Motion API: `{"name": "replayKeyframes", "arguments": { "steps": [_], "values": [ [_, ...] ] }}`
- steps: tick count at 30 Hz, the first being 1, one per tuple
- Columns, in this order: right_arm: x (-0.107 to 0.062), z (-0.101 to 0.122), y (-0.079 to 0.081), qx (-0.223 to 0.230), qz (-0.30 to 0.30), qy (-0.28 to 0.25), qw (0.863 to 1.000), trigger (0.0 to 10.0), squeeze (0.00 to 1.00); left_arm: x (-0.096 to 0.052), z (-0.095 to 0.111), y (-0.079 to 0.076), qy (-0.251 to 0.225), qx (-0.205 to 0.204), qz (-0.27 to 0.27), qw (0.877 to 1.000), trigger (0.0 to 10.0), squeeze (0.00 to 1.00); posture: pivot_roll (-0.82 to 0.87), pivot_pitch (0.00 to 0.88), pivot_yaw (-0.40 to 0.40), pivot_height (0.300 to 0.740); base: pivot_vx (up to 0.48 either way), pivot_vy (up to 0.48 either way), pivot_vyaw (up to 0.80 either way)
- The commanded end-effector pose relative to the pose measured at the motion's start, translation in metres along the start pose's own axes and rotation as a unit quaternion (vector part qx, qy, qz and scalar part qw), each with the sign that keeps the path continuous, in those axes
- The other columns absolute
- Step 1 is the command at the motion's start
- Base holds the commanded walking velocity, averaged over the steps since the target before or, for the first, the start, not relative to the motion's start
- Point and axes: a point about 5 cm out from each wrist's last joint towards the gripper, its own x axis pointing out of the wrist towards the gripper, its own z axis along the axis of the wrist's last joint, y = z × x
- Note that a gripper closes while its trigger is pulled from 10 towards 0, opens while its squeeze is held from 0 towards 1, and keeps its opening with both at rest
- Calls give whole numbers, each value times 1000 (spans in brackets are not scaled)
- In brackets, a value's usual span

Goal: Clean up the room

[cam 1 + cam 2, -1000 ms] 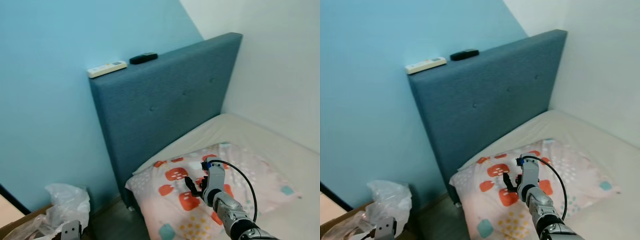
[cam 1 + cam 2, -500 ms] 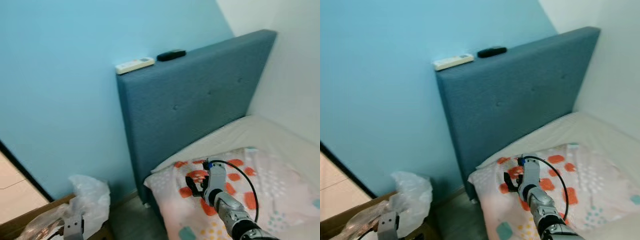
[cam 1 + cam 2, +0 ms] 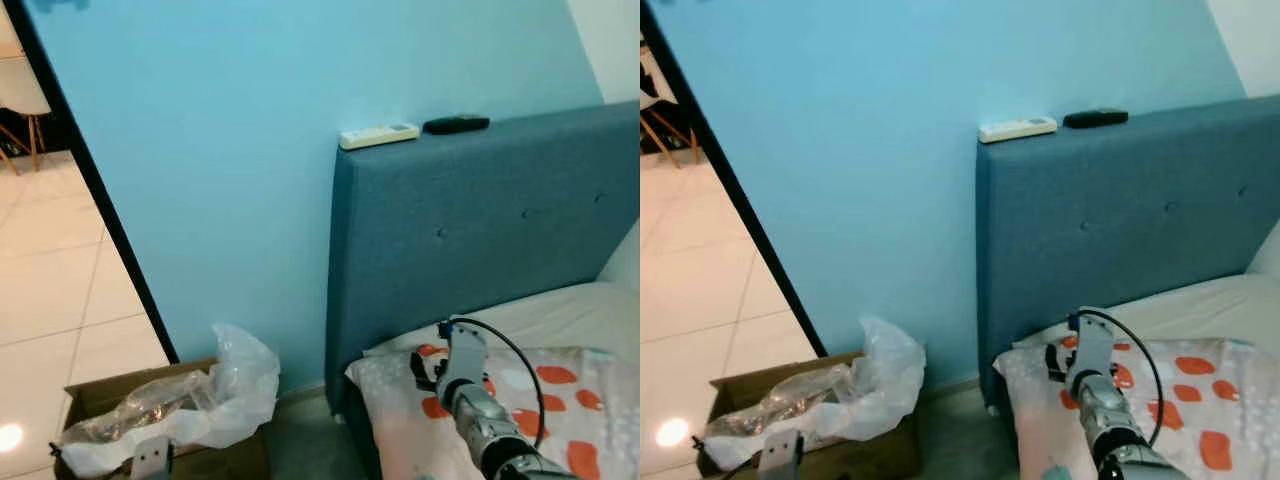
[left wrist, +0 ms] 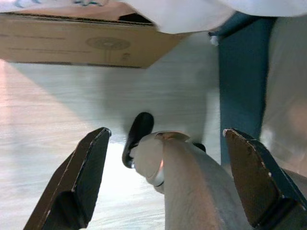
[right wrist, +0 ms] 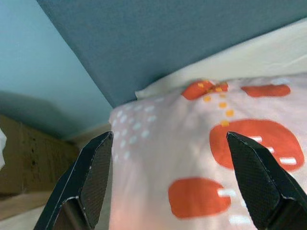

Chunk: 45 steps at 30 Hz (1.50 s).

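My right gripper [image 5: 168, 191] hangs open just above a white pillow [image 5: 201, 158] printed with orange patches, at the head end of the bed; in the left eye view the right gripper [image 3: 422, 370] sits over the pillow's [image 3: 570, 400] far left corner. My left gripper [image 4: 168, 187] is open and hangs low beside my own leg [image 4: 192, 191], above the wooden floor. An open cardboard box [image 3: 100, 390] stands on the floor left of the bed, with a crumpled clear plastic bag [image 3: 215, 395] spilling out of it.
A blue padded headboard [image 3: 480, 240] stands against the light blue wall, with a white remote [image 3: 378, 135] and a black remote [image 3: 456, 124] on top. A dark door frame [image 3: 90, 180] at left opens onto a tiled floor [image 3: 50, 290].
The camera has swung left, so the door opening, tiled floor and cardboard box have come into view. My right gripper stays open over the pillow's corner.
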Motion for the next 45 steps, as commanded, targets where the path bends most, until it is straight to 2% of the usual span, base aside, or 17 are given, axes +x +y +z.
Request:
{"name": "replayKeyframes", "arguments": {
  "steps": [1, 11, 21, 24, 25, 26, 28, 29, 30, 32, 35, 36, 37, 39, 41, 42, 45],
  "values": [
    [-2, -3, -11, 12, -24, 8, 1000, 10000, 0, 3, 3, -7, -6, -7, -10, 1000, 10000, 0, -15, 0, -17, 725, 0, 0, 0],
    [-3, -7, -18, 23, -48, 23, 998, 10000, 0, 6, 12, -15, -19, -5, -26, 999, 10000, 0, -18, 0, -17, 725, 0, 0, 0],
    [-5, -7, -33, 44, -91, 35, 994, 10000, 0, 6, 13, -16, -21, -3, -38, 999, 10000, 0, -16, 0, -17, 690, 0, 0, 0],
    [-11, -1, -66, 51, -180, 28, 982, 10000, 0, 10, 38, -24, -72, -7, -74, 995, 10000, 0, -7, 0, -20, 675, 0, 0, 0],
    [-11, -1, -66, 51, -180, 28, 982, 10000, 0, 10, 38, -24, -72, -7, -74, 995, 10000, 0, -7, 0, -20, 675, 0, 0, 0],
    [-13, 1, -73, 55, -199, 27, 978, 10000, 0, 10, 44, -26, -85, -6, -82, 993, 10000, 0, -6, 0, -21, 670, 0, 0, 0],
    [-20, 7, -96, 76, -254, 20, 964, 10000, 0, 12, 69, -34, -126, 4, -113, 986, 10000, 0, -2, 1, -26, 660, 0, 0, 0],
    [-20, 7, -96, 76, -254, 20, 964, 10000, 0, 12, 69, -34, -126, 4, -113, 986, 10000, 0, -2, 1, -26, 660, 0, 0, 0],
    [-23, 9, -104, 86, -274, 18, 958, 10000, 0, 12, 78, -37, -141, 11, -124, 982, 10000, 0, -2, 1, -26, 655, 0, 0, 0],
    [-23, 9, -104, 86, -274, 18, 958, 10000, 0, 12, 78, -37, -141, 11, -124, 982, 10000, 0, -2, 1, -26, 655, 0, 0, 0],
    [-33, 8, -129, 166, -328, 18, 930, 10000, 0, 10, 115, -54, -194, 69, -168, 964, 10000, 0, -9, 2, -26, 640, 0, 0, 0],
    [-33, 8, -129, 166, -328, 18, 930, 10000, 0, 10, 115, -54, -194, 69, -168, 964, 10000, 0, -9, 2, -26, 640, 0, 0, 0],
    [-35, 6, -132, 186, -332, 20, 924, 10000, 0, 9, 121, -57, -203, 83, -175, 960, 10000, 0, -9, 2, -26, 635, 0, 0, 0],
    [-37, -2, -131, 225, -332, 30, 916, 10000, 0, 7, 138, -68, -235, 106, -195, 946, 10000, 0, -4, 6, -29, 625, 0, 0, 0],
    [-37, -6, -130, 244, -331, 33, 911, 10000, 0, 4, 150, -75, -261, 116, -209, 935, 10000, 0, -2, 7, -30, 615, 0, 0, 0],
    [-37, -6, -130, 244, -331, 33, 911, 10000, 0, 4, 150, -75, -261, 116, -209, 935, 10000, 0, -2, 7, -30, 615, 0, 0, 0],
    [-37, -8, -129, 271, -323, 26, 906, 10000, 0, 0, 161, -81, -286, 131, -213, 925, 10000, 0, 7, 16, -30, 605, 0, 0, 0]
  ]
}}
